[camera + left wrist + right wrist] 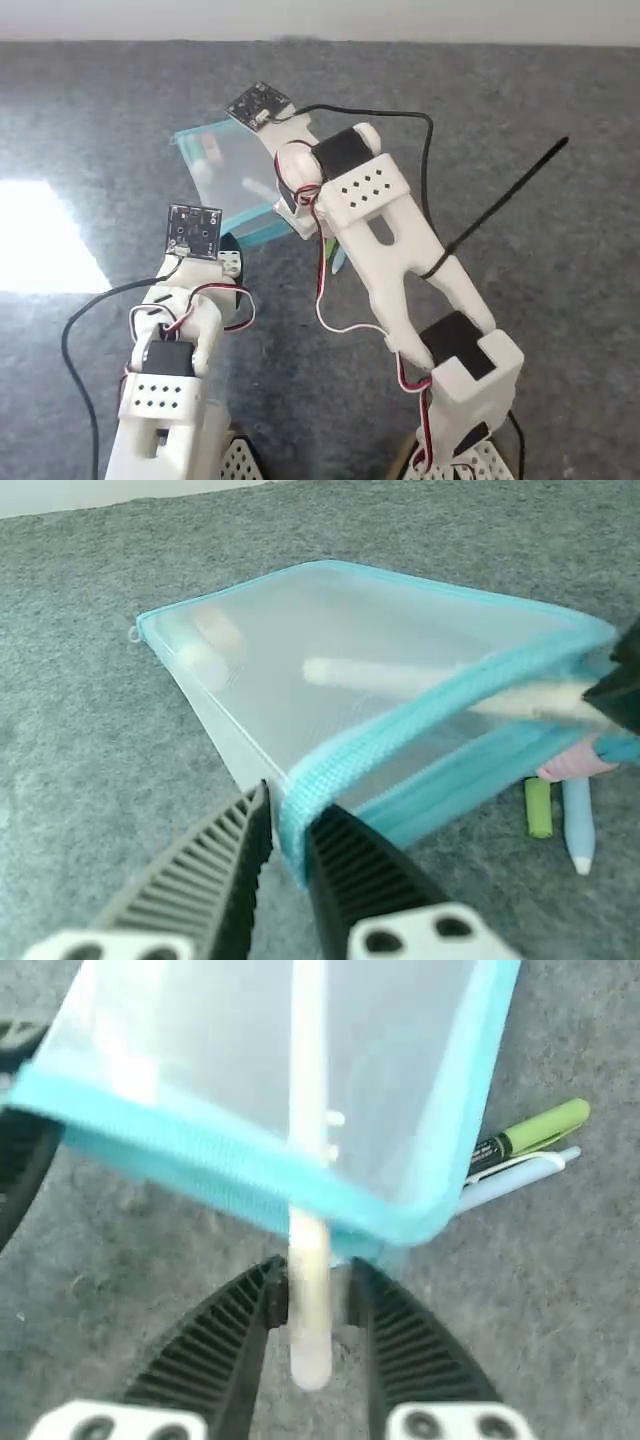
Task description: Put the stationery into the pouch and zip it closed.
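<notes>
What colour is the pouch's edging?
The edging is light blue, clearest in the left wrist view.

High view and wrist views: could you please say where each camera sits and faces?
High view: fixed overhead, facing down at the grey table; both white arms show.
Left wrist view: on that wrist, facing the left claw, shut on the translucent turquoise-trimmed pouch.
Right wrist view: on that wrist, facing the right claw, opening around a cream pen.
All three share the pouch.

pouch (330,660) on the table (560,90); one pen (308,1160) half inside its mouth, between the fingers (240,1330) of the right gripper (315,1285); two more pens (540,1127) on the table beside it
</notes>
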### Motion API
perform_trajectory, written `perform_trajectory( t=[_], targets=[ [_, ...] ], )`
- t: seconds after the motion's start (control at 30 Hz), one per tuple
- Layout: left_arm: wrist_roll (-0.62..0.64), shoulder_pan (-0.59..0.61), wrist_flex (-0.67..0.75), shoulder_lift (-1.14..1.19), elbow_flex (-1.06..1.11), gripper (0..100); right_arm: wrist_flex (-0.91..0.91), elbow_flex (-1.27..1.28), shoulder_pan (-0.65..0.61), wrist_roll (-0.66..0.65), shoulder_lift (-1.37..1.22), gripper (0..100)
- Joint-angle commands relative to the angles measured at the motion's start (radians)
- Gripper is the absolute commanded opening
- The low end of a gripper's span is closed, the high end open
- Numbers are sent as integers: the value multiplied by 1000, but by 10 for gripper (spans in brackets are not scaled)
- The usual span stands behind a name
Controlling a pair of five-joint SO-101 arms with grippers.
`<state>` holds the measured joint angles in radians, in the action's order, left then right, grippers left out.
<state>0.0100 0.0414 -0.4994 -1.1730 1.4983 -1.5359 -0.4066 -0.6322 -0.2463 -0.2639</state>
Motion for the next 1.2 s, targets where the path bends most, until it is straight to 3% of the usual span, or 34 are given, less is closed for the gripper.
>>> perform_trajectory(
  t=[0.0, 0.13, 0.37, 0.57, 0.77, 0.9, 1.0, 1.17],
  targets=[
    [-6, -6, 23, -2, -8, 12, 31, -55, -5, 14, 7, 332],
    [-6, -6, 23, -2, -8, 12, 24, -60, -1, 14, 24, 446],
    [-6, -5, 23, -2, -8, 12, -1, -54, 2, 26, 234, 366],
    [-6, 2, 23, -2, -12, 12, -10, 40, 114, 71, 473, 365],
    [8, 46, 5, -3, -67, 12, 266, 543, 179, 64, 697, 362],
    [100, 103, -150, -3, -249, 12, 533, 865, 231, 89, 743, 362],
    [135, 115, -255, -3, -366, 12, 687, 993, 262, 166, 714, 362],
    [167, 112, -253, -2, -389, 12, 785, 1030, 266, 187, 613, 362]
  ],
)
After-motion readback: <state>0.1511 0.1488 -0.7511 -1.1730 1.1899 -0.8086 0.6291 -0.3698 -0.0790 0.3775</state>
